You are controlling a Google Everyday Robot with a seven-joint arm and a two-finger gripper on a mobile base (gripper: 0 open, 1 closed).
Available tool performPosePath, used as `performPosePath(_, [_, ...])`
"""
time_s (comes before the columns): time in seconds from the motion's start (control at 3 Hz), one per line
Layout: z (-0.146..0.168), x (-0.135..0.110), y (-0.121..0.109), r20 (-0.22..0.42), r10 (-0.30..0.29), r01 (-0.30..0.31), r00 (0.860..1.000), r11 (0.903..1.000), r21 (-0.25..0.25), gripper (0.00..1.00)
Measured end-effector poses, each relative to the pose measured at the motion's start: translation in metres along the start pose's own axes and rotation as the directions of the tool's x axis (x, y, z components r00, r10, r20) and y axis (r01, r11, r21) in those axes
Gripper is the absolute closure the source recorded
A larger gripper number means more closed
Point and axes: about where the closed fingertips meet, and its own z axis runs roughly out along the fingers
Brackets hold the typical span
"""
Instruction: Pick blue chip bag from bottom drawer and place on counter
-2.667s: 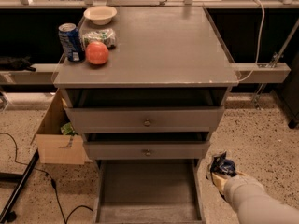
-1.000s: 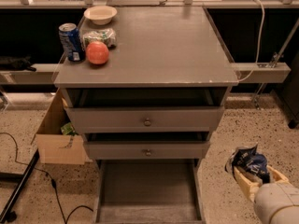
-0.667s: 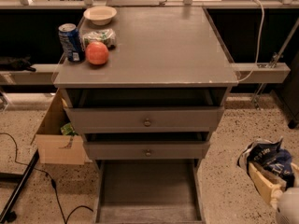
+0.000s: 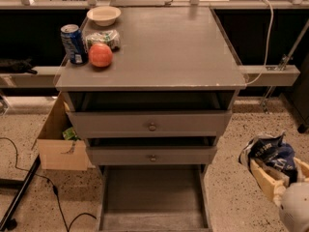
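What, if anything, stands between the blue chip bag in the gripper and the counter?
Nothing visible does. The gripper, low right of the cabinet, holds the blue chip bag with open air up to the counter. The soda can, packet, red fruit and bowl sit at its far left corner, off that path.

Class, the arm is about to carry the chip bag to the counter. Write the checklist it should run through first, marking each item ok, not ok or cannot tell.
1. The blue chip bag is held in the gripper, off to the right: ok.
2. The bag is out of the bottom drawer: ok.
3. There is open room on the right half of the counter: ok.
4. The soda can, packet, red fruit and bowl are grouped at the back left, away from that spot: ok.
5. The gripper is lifted above counter level: not ok, it hangs lower than the counter top.
6. The hold is firm enough for the lift: cannot tell.
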Motion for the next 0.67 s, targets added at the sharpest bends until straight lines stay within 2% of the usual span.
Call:
performPosePath(0.33, [0.015,-0.034,0.014,0.027,-0.051,0.052,0.998,0.9982,-0.03,1.0])
performPosePath(0.67, [0.067,-0.08,0.042,0.039,-0.13,0.132,0.991,0.9886,-0.072,1.0])
